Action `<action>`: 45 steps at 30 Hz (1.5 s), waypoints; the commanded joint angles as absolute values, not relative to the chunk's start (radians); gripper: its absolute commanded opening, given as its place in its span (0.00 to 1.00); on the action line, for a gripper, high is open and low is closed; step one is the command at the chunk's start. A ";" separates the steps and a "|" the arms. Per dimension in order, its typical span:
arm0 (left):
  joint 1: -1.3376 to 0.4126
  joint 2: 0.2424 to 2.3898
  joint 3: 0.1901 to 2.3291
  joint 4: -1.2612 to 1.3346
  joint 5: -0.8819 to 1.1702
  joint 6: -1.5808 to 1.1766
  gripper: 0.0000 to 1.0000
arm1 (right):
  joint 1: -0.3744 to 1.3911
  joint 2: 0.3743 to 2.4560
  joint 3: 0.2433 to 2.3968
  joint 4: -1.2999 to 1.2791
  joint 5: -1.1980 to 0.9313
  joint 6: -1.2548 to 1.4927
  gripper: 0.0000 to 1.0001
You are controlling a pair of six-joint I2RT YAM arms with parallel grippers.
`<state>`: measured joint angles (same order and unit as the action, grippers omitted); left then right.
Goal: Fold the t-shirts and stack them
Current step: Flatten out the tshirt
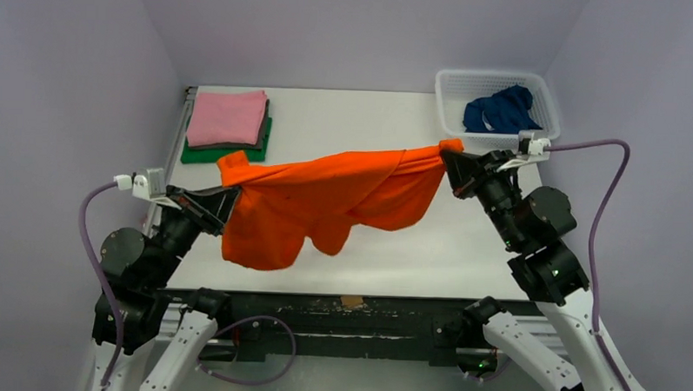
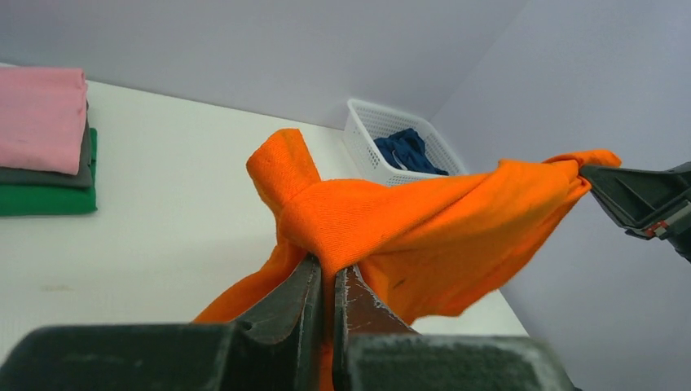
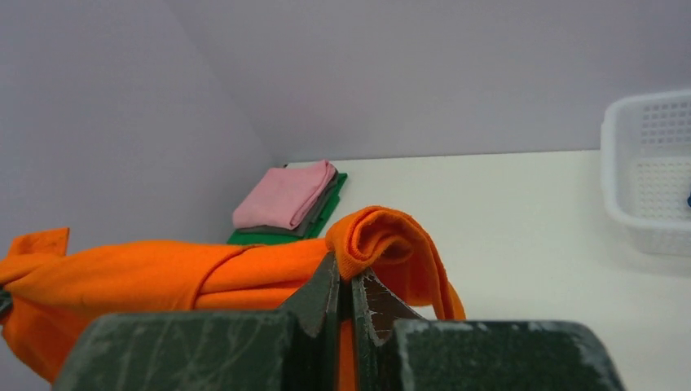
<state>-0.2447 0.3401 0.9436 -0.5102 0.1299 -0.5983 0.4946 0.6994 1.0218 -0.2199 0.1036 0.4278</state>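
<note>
Black arm bases stand nearest the lens, bolted along the near edge of the white counter, which is shut in on three sides by pale lilac walls. At the far left of the counter lies a folded stack: the green t-shirt at the bottom, the dark grey t-shirt in between, the pink t-shirt on top. Just in front of that stack, the left tool is clamped on one bunched corner of the orange t-shirt, and a tuft of cloth stands up past its closed tips. From there the orange t-shirt stretches across the middle of the counter, its upper edge held off the surface and the rest sagging in loose folds toward the near edge; whether the lowest folds touch the counter cannot be told. At its right end the right tool is pinched on the other bunched corner, with a rolled loop of cloth curling over its tips. Beyond the right tool, in the far right corner, stands a white mesh basket with the dark blue t-shirt crumpled inside.
</note>
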 commanded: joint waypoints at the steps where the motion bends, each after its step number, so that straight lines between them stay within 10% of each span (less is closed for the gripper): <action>1: -0.241 0.440 0.964 -0.517 0.129 -0.572 0.00 | 0.483 0.703 0.999 -0.255 0.143 0.379 0.00; 8: -0.241 0.910 0.982 -0.493 -0.030 -0.557 0.04 | 0.482 0.864 0.828 -0.249 0.342 0.455 0.00; 11: -0.232 1.217 1.094 -0.557 -0.118 -0.562 0.50 | 0.479 0.976 0.753 -0.273 0.486 0.547 0.04; 15: -0.237 1.458 1.215 -0.639 -0.036 -0.572 0.84 | 0.472 1.131 0.781 -0.505 0.763 0.775 0.63; 19: -0.305 1.372 1.108 -0.556 0.045 -0.570 1.00 | 0.469 1.166 0.856 -0.681 0.883 0.911 0.85; 34: -1.061 1.231 0.792 -0.713 -0.213 -0.823 0.98 | 0.463 0.996 0.733 -0.440 0.683 0.747 0.95; 45: -1.119 1.542 0.873 -0.669 -0.192 -0.910 0.56 | 0.463 1.059 0.739 -0.432 0.647 0.725 0.96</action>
<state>-1.1004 1.5124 0.8379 -0.6830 -0.1596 -0.8360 0.4683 1.0550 0.7349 -0.4686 0.6491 0.7376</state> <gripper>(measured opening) 0.602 0.959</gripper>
